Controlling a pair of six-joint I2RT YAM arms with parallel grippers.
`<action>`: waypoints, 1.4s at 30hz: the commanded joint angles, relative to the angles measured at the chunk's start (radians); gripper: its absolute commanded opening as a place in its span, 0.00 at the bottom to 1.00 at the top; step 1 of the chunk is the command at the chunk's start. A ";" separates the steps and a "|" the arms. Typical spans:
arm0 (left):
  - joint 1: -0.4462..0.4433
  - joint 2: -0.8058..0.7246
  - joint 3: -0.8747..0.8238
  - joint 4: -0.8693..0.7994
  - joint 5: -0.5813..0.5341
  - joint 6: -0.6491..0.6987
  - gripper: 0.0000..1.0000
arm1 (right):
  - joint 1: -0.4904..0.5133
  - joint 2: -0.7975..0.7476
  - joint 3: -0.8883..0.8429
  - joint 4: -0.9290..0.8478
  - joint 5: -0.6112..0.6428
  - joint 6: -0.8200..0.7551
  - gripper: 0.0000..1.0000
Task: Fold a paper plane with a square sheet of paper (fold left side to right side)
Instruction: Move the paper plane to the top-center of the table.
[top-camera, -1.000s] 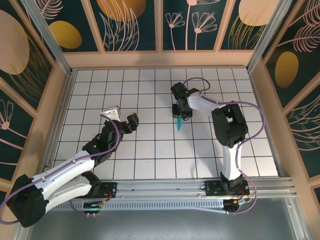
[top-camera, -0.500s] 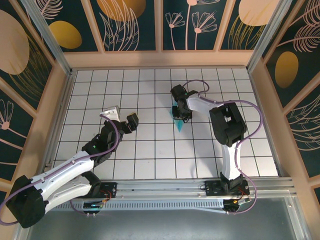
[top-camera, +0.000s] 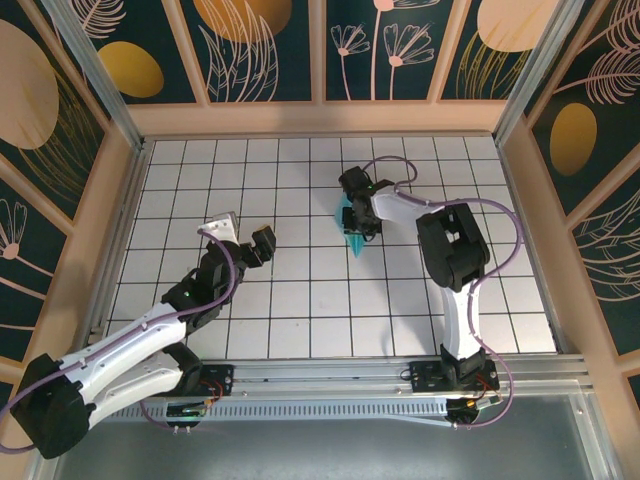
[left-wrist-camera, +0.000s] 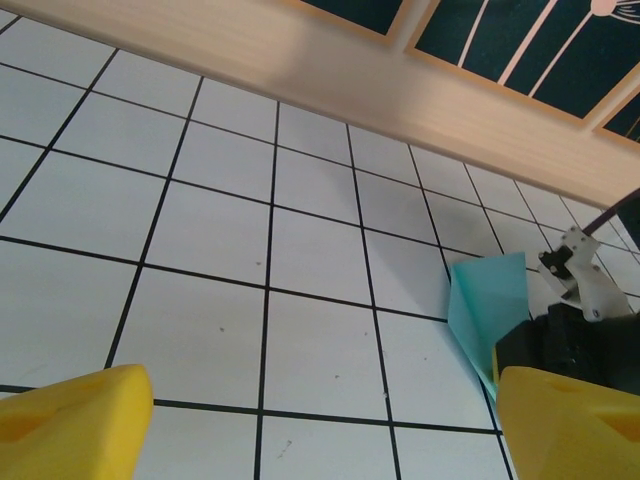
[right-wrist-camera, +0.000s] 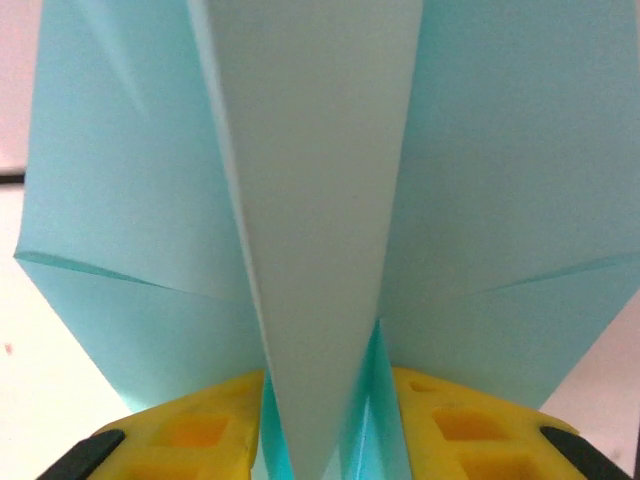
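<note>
Paper plane (top-camera: 355, 243) lies on the table (top-camera: 300, 290), nose toward the near edge, keel between fingers of the right gripper (right-wrist-camera: 325, 430) (clamped or loose, can't tell), right arm nearer; left gripper (left-wrist-camera: 320, 440) gapes empty, well apart leftward.

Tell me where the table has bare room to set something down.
Free: the tiles between the left arm and right arm, up to the front rail; the far-left corner by the wooden wall; the strip right of the right arm. Crowded: around the paper plane between the right gripper's jaws, and by the left gripper.
</note>
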 joint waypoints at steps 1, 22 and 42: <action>0.008 -0.019 0.023 -0.021 -0.025 0.013 0.89 | -0.009 0.081 0.066 0.015 0.050 0.002 0.35; 0.008 -0.024 0.031 -0.034 -0.029 0.022 0.89 | -0.027 0.248 0.280 -0.007 0.010 -0.065 0.38; 0.008 0.021 0.055 -0.018 -0.014 0.037 0.89 | -0.022 0.248 0.342 -0.041 0.001 -0.095 0.38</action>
